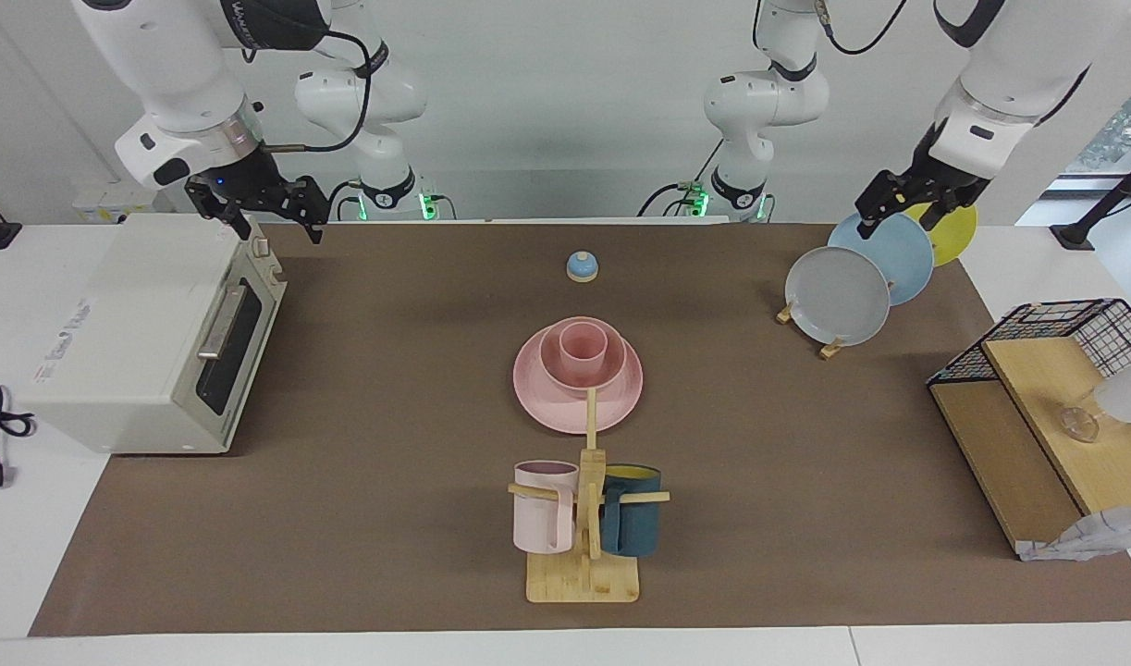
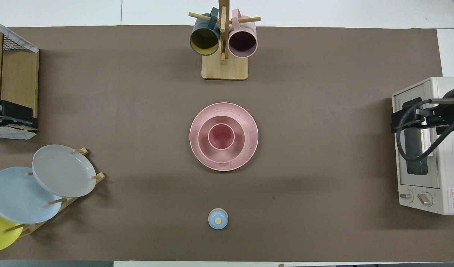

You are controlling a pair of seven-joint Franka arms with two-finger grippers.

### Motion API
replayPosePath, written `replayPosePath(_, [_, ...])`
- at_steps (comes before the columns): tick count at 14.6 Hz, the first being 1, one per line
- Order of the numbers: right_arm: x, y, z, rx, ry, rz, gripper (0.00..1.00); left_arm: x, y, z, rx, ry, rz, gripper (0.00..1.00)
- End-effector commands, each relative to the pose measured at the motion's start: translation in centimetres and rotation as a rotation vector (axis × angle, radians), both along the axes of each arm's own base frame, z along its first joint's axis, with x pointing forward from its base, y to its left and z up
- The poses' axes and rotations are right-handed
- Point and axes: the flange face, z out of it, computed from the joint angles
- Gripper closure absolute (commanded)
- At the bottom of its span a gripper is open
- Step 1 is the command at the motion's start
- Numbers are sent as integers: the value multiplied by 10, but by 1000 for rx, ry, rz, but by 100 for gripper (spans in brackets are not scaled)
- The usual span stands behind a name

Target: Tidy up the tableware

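The matte pink set stands stacked at the middle of the table. The wide plate carries the deep bowl, and the small tapered cup stands upright inside the bowl. My right gripper hangs open and empty in the air over the toaster oven. My left gripper hangs open and empty in the air over the plate rack's end of the table. Both are well apart from the pink set.
A wooden mug tree holds a pale pink mug and a teal mug, farther from the robots than the set. A small blue bell sits nearer. A rack holds grey, blue and yellow plates. A toaster oven and a wire shelf stand at the table's ends.
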Motion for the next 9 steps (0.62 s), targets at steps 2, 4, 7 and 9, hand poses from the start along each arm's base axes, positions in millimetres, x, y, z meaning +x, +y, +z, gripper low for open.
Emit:
replayPosePath(2, [-3,-1,4,29,0,28,0,-5,-5,-6,-4,-24,-21,0])
replayPosePath(4, [-3,2,4,28,0,32,0,-8,-13,-16,-4,-7,-33,0])
replayPosePath(7, [-3,4,4,27,0,35,0,-5,-29,-16,-12,-3,-41,0])
replayPosePath(9, [-3,8,6,27,-3,43,0,-1,-28,-17,-12,1,-38,0])
